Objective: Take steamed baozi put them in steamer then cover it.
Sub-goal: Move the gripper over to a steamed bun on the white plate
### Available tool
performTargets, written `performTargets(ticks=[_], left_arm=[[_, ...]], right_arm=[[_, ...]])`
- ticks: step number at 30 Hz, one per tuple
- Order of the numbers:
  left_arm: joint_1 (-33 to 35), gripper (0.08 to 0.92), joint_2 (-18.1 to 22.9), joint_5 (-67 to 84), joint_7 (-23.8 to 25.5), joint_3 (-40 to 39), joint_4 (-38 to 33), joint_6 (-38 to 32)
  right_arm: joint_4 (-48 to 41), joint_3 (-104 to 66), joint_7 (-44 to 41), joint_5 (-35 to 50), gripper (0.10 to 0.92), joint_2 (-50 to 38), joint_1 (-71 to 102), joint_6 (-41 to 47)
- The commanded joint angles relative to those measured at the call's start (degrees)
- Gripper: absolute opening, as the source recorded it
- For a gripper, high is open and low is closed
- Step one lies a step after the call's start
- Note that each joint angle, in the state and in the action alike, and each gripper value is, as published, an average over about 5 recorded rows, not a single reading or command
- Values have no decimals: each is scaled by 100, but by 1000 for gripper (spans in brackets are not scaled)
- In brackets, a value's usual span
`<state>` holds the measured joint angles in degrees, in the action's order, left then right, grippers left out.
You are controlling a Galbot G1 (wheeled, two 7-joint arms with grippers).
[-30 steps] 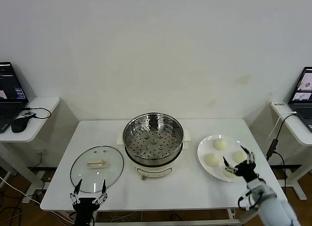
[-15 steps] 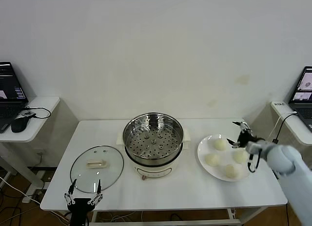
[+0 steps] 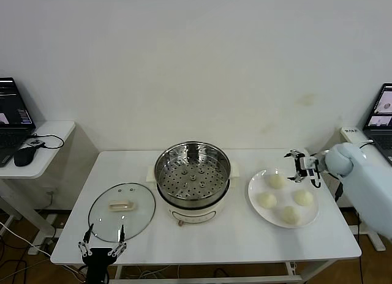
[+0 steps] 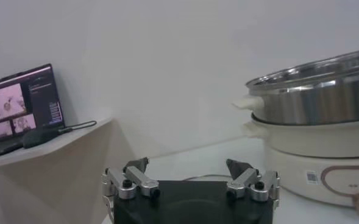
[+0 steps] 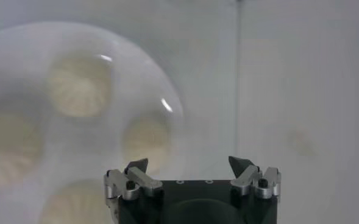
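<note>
The right gripper (image 3: 298, 166) hangs over the far right edge of the white plate (image 3: 255, 197), its jaws spread wide and holding nothing; in the right wrist view the same gripper (image 5: 191, 169) looks down past its parted fingers (image 5: 135, 167) at the plate (image 5: 167, 103) and the buns on it. The four steamed baozi (image 3: 277, 181) lie apart on that plate, none of them touched by the gripper; one sits at the far side just beside the gripper, one toward the steamer, one on the right and one at the near edge. The steamer (image 3: 192, 174) stands uncovered at the middle of the white table (image 3: 239, 241), its perforated tray bare, on its cream base. The cover (image 3: 121, 212) lies flat on the table to the left of the steamer, handle up, close to the pot but apart from it. The left gripper (image 3: 101, 246) waits raised at the table's near edge, just in front of the cover, its jaws wide apart and empty; its wrist view shows the gripper (image 4: 189, 179) facing the side of the steamer (image 4: 313, 122).
</note>
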<state>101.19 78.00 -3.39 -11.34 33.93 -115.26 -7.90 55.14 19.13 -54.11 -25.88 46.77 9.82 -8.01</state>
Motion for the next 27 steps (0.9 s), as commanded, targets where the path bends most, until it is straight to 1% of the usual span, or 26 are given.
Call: performTargets(ticks=[1,17,21,27], left_arm=[[20,823,11,-11,7,45,29,-37],[51,823,0,-10,18,113,77,-123],[22,823,-9,-9,20,108,90,-121],[3,823,-30,-2,21,112,102,-126]], right_arm=[[-1013,788,-426,-145,823,532,-697,-168],[-1778,505,-294,-580,811,1195,-569,-173],[-1919,457,-249,-675,775,1296,-571,-174],[-2082,402,-239,-762,694,1400,-581,-189]])
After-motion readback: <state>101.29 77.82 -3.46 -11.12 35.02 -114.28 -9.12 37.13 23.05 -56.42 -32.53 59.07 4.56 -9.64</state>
